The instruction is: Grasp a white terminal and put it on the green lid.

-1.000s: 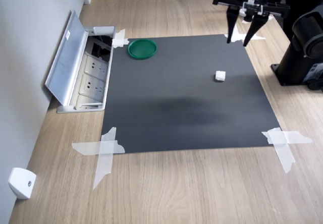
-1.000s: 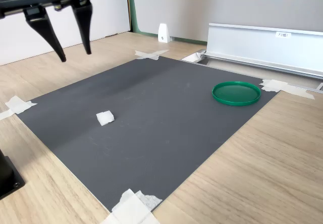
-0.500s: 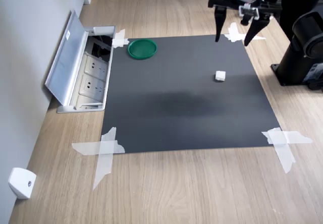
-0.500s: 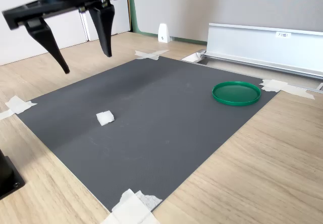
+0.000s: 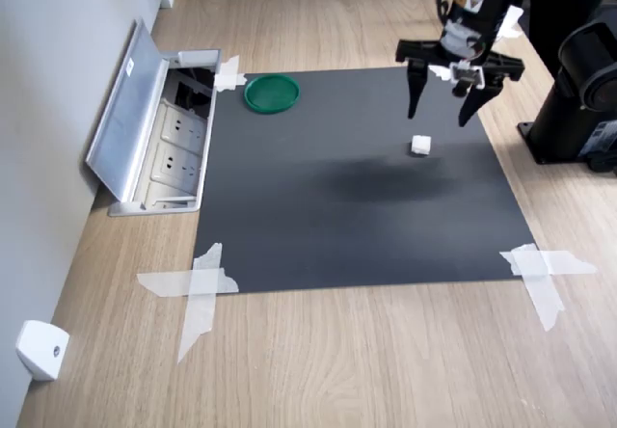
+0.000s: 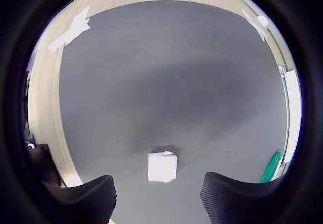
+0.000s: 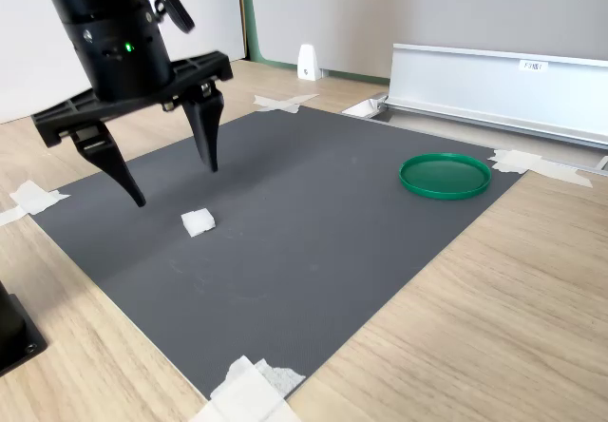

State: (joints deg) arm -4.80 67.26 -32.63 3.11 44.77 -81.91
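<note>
A wooden desk [image 5: 366, 370] carries a large dark grey mat [image 5: 337, 206], its corners fixed down with strips of white tape [image 5: 198, 288]. Along the desk edge at the first exterior view's left, an open socket box [image 5: 174, 153] sits recessed with its metal flap [image 5: 125, 110] raised, and a small white wedge-shaped piece [image 5: 40, 349] lies near the desk's near-left corner in that same view. The black arm [image 7: 104, 23] reaches down over the mat, and its gripper [image 5: 440, 116] hangs above the surface with the jaws spread wide and nothing between them, the two dark fingertips [image 6: 83, 199] framing the scene in the wrist view. The green lid [image 5: 272, 93] lies flat on the mat close to its far-left corner in the first exterior view, just beside the socket box and well apart from the gripper. The white terminal [image 5: 421, 145] rests on the mat toward its right edge in the first exterior view, roughly below the open jaws and apart from them; in the wrist view it [image 6: 162, 167] appears between the two fingertips, though whether it is truly centred under them is hard to judge.
</note>
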